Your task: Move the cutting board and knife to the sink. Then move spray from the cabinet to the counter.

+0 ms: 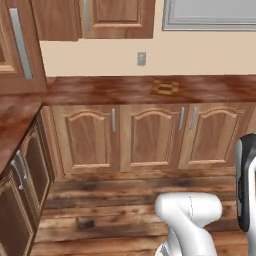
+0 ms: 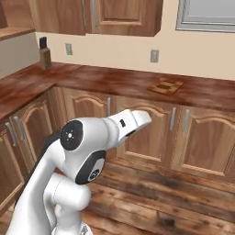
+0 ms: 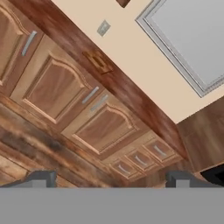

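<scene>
The checkered wooden cutting board (image 1: 164,87) (image 2: 165,86) (image 3: 98,62) lies flat on the reddish-brown counter (image 1: 100,90) (image 2: 101,78), below a wall outlet (image 1: 141,58). I cannot make out a knife on or beside it. The sink and the spray are out of view. In the hand view my gripper (image 3: 109,181) is open, its fingertips (image 3: 41,178) far apart with nothing between them. It hangs over the wooden floor, well short of the counter and the board.
Closed lower cabinets (image 1: 150,137) line the counter front, and closed upper cabinets (image 1: 117,17) hang above. A knife block (image 2: 44,55) stands at the far left corner. A side counter (image 1: 15,125) runs along the left. A window (image 3: 192,35) is right of the board.
</scene>
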Available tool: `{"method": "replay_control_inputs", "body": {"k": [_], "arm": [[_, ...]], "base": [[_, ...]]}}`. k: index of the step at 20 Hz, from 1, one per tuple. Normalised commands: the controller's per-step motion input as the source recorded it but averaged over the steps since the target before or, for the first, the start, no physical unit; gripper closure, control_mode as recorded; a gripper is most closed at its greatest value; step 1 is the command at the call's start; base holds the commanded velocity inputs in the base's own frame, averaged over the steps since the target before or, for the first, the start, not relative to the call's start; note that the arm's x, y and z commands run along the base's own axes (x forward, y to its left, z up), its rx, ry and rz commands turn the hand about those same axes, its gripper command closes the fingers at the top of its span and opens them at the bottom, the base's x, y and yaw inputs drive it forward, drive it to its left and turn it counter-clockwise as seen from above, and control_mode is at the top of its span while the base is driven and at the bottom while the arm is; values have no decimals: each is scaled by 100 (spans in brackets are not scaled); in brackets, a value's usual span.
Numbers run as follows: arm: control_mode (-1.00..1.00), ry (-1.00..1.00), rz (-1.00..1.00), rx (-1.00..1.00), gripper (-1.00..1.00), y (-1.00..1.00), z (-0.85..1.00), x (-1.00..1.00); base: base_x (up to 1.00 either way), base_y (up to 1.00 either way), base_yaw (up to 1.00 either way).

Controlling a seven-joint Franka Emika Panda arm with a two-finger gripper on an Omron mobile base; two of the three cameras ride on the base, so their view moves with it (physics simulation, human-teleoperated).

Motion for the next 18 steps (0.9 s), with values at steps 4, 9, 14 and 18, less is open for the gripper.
{"method": "replay_control_inputs", "body": {"k": [4,9,14,18], "arm": [[100,0,0,0,-100,0,0,0],[100,0,0,0,-100,0,0,0],[100,0,0,0,-100,0,0,0],[100,0,0,0,-100,0,0,0]], "base": [[89,-4,-10],[64,-25,-2],[56,-1,0],[55,5,-2]]}}
